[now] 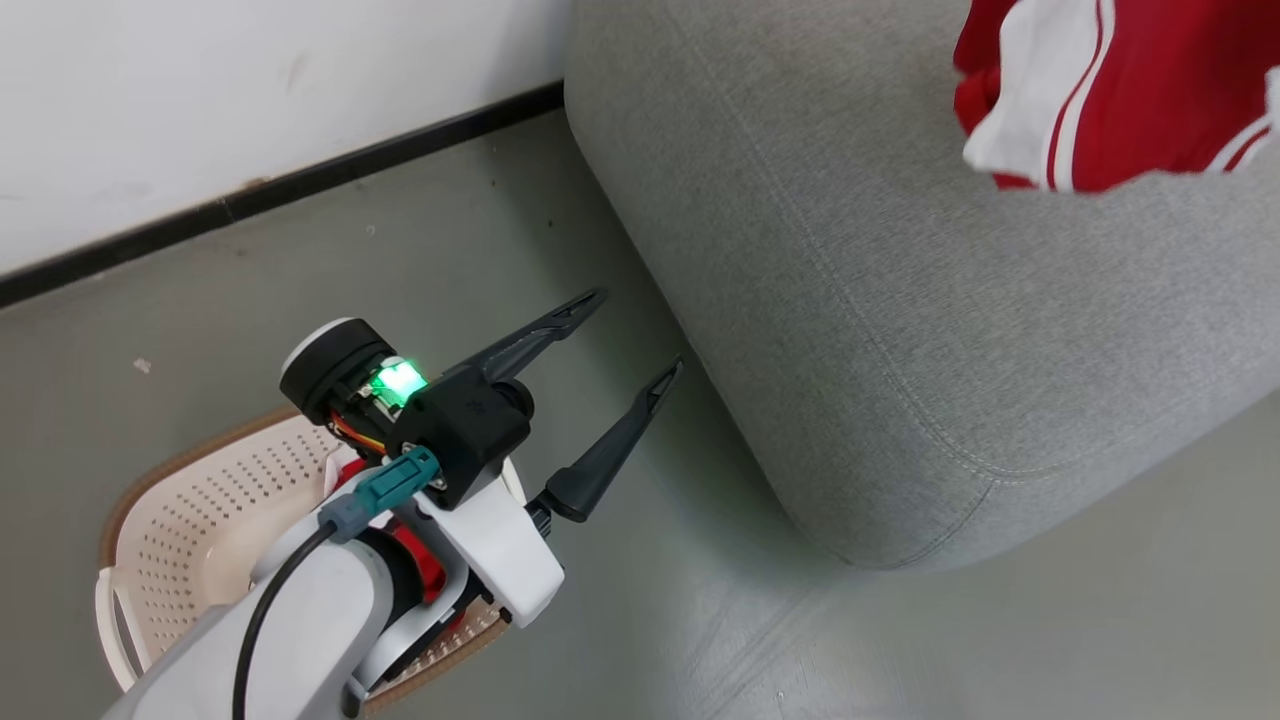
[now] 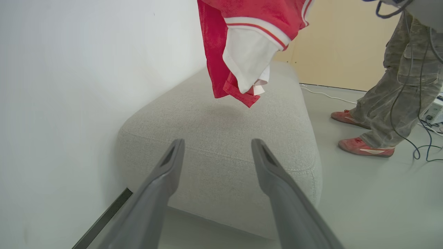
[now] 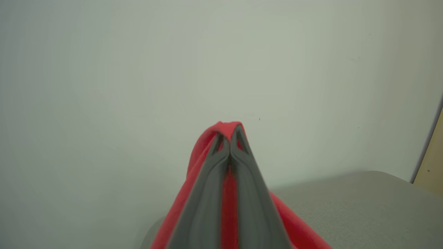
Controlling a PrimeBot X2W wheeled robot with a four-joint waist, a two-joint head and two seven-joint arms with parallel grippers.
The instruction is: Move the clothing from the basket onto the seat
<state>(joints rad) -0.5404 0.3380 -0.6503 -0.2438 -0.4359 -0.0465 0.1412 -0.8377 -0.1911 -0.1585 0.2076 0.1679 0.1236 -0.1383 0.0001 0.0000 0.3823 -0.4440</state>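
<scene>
One bright red garment (image 1: pixel 1120 90) with white panels hangs above the grey seat (image 1: pixel 900 300). In the left wrist view this garment (image 2: pixel 242 52) dangles over the seat (image 2: pixel 221 131), apart from it. My right gripper (image 3: pixel 228 138) is shut on the garment's red fabric (image 3: pixel 221 193), with the seat (image 3: pixel 363 207) below. My left gripper (image 1: pixel 638 333) is open with nothing between its fingers, over the floor between the cream basket (image 1: pixel 200 500) and the seat's edge. In its wrist view the left gripper (image 2: pixel 218 145) points at the seat's near end. My forearm hides much of the basket's inside.
A white wall (image 1: pixel 250 90) with a black skirting strip (image 1: pixel 300 180) runs behind the basket and the seat. A person's legs and red shoes (image 2: pixel 367 145) stand on the grey floor right of the seat, beside loose cables (image 2: pixel 425 145).
</scene>
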